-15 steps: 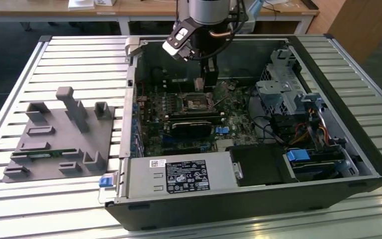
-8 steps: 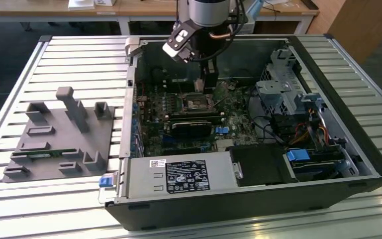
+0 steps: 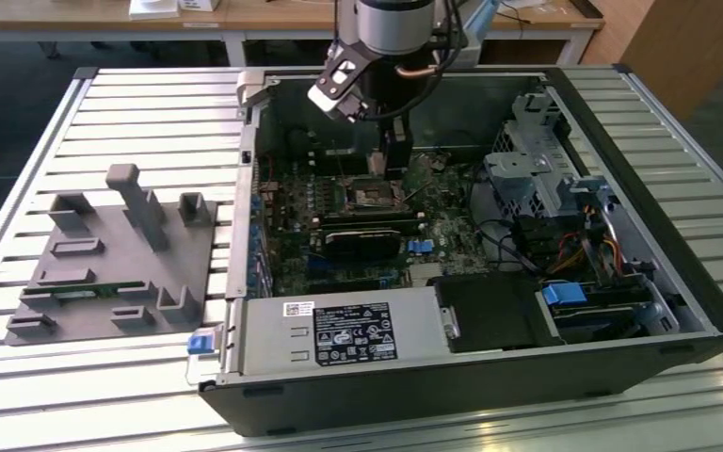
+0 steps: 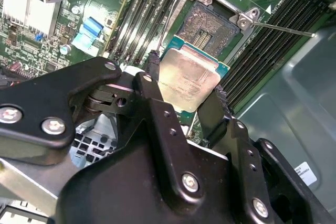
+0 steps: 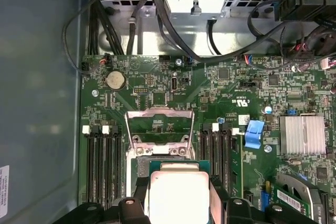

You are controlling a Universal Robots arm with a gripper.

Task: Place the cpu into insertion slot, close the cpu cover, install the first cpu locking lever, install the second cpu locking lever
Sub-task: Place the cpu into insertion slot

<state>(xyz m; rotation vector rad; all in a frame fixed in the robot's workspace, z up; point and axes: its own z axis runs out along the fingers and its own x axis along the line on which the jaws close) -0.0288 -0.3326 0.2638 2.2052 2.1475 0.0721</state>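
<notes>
Exterior view first: where is the arm?

— In the upper middle of the frame. The gripper (image 3: 384, 155) hangs inside the open computer case (image 3: 462, 395), which stands on a slatted table (image 3: 148, 104). Just below it, near the middle of the frame, is the insertion slot (image 3: 372, 195). On the exterior view's left a grey fixture (image 3: 110, 273) lies on the table, close beside the case.

And the jaws, how do they stand?

— They are closed on the cpu (image 4: 189, 77). In the second wrist view the two black fingers (image 4: 152, 74) press on opposite edges of the chip, and its silvery top faces the camera.

Is the chip already in the slot?

— No. In the second wrist view the slot is bare and its field of contacts is in sight. The cpu is held near it, over one edge of its metal rim, but I cannot tell whether they touch. A thin lever rod (image 4: 281, 28) sticks out from one corner of the rim.

What about the cpu cover (image 5: 159, 113)?

— In the first wrist view it is swung open. The green circuit board (image 5: 210, 87) shows through its window. The memory slots (image 5: 102, 166) run on both sides of it.
</notes>
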